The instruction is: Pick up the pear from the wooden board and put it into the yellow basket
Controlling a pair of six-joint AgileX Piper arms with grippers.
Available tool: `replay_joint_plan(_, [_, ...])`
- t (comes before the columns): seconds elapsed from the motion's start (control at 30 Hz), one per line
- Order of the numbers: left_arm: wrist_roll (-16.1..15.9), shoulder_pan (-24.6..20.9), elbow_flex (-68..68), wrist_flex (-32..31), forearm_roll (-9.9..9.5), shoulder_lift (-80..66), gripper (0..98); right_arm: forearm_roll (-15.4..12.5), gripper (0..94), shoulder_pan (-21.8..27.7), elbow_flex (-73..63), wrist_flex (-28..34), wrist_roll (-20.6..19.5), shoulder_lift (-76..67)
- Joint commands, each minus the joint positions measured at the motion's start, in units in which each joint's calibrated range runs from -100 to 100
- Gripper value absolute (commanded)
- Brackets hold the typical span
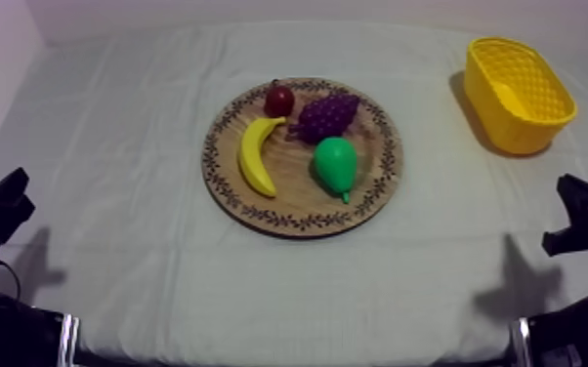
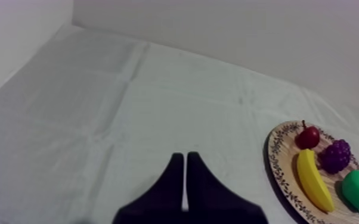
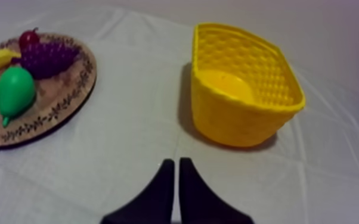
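**Pear on the board, both pincers narrow and empty**

Your pear lies on its side on the wooden board, on the half nearer the yellow basket, which stands well apart on your right. Its long axis runs far to near. The broad end sits just beside the grapes, and the stem tip points toward the near edge of the bench. Both arms sit low at the bench's sides. Your left pincer and right pincer each have their fingers pressed together in a narrow wedge, gripping nothing.

Open cloth between board and basket, grapes beside pear
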Motion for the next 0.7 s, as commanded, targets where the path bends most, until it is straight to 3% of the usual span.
replay_joint_plan(0.0, [0.01,-0.01,0.03,-0.01,0.01,0.00,0.1,-1.25,0.5,0.40,-2.93,-0.07,0.46,1.14])
replay_joint_plan(0.4, [0.01,-0.01,0.03,-0.01,0.01,0.00,0.1,-7.73,0.3,1.05,-35.02,4.41,-0.39,25.29])
replay_joint_plan(0.67, [0.01,-0.01,0.03,-0.01,0.01,0.00,0.1,-13.50,0.3,0.97,-60.67,18.25,-0.55,43.55])
